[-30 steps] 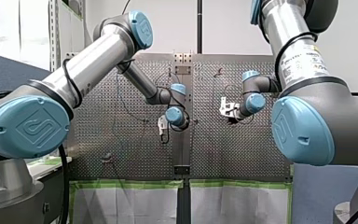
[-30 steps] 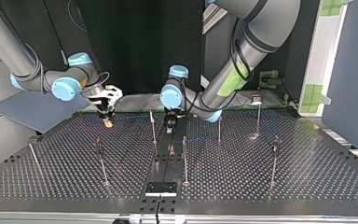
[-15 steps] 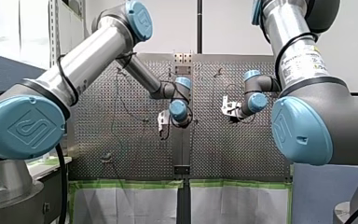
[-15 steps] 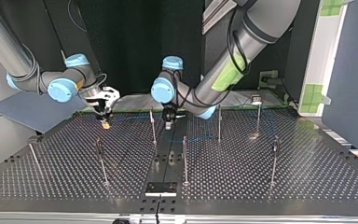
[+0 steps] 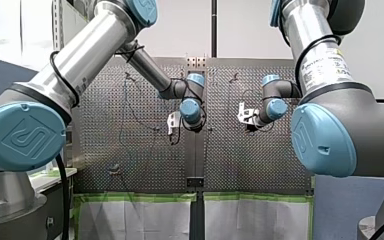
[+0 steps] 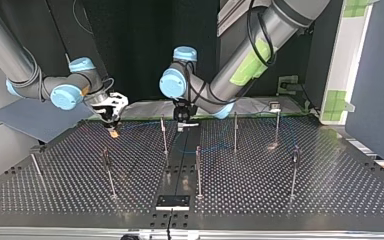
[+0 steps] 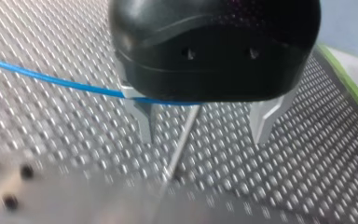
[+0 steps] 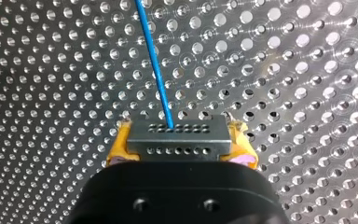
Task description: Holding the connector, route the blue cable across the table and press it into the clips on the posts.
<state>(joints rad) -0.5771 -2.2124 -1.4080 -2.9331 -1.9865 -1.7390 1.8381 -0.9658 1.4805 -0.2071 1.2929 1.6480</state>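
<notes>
1. the right gripper [image 8: 179, 145] is clamped tight, its yellow pads [image 8: 121, 149] squeezing the grey connector [image 8: 177, 133] from both sides.
2. the blue cable [image 8: 154, 60] leaves the connector's face and runs ahead over the perforated table [image 8: 307, 70].
3. the left gripper [image 7: 204, 137] stands open, with a thin post [image 7: 182, 140] showing between its metal fingers [image 7: 142, 119]; the blue cable crosses just under its body, by one finger's root.
4. in the top view the blue cable runs from the upper left towards the centre, low over the table.
5. the blue cable looks light, thin and limp, and is likely to sag. the rigid connector is the sure hold, and the cable itself is best pinched close beside a post.
</notes>
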